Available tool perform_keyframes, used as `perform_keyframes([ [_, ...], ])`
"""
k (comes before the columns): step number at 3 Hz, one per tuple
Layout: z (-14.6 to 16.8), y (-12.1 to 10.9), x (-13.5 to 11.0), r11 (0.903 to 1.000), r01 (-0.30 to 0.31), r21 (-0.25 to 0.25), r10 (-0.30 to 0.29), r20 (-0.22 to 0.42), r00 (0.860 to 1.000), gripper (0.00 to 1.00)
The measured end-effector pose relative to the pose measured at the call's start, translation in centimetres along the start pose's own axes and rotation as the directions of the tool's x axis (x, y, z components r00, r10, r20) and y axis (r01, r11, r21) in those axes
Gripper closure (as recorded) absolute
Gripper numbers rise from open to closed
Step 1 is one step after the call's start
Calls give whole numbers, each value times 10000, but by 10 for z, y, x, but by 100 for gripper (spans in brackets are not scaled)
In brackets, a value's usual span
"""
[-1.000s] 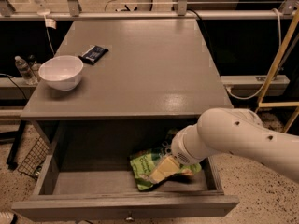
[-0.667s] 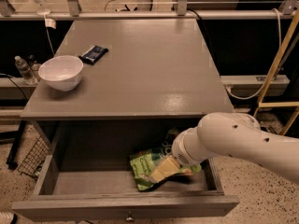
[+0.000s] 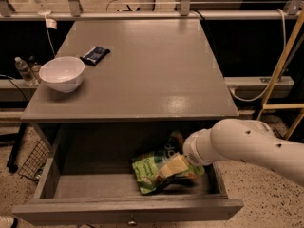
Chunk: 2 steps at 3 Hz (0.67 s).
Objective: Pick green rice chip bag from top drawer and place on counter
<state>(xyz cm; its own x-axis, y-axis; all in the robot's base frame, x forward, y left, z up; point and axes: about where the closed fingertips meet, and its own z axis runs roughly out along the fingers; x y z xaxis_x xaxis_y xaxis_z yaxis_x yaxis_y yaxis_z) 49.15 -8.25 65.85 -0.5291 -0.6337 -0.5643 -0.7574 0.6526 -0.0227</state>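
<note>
The top drawer (image 3: 128, 209) is pulled open below the counter (image 3: 142, 75). The green rice chip bag (image 3: 151, 169) is in the drawer's right half, tilted, with its upper end raised toward the counter's underside. My gripper (image 3: 174, 167) reaches in from the right on the white arm (image 3: 247, 144). It is open at the bag's right side; a pale finger (image 3: 175, 164) lies across the bag. The gripper's far side is hidden behind the bag and the wrist.
A white bowl (image 3: 61, 73) stands at the counter's left edge. A small dark flat packet (image 3: 95, 54) lies behind it. A water bottle (image 3: 23, 70) and a wire basket (image 3: 29, 161) are at the left. A yellow frame (image 3: 285, 80) stands at the right.
The bag has not moved in the drawer. The arm has shifted slightly. Bowl and packet have not moved.
</note>
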Motion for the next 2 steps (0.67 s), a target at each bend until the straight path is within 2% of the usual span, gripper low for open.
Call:
perform_keyframes([
  [1,12,-2,1,9995,-167,-257,169,60,9998,0],
  [2,25,1,6,9971,-371,-668,373,15,9993,16],
])
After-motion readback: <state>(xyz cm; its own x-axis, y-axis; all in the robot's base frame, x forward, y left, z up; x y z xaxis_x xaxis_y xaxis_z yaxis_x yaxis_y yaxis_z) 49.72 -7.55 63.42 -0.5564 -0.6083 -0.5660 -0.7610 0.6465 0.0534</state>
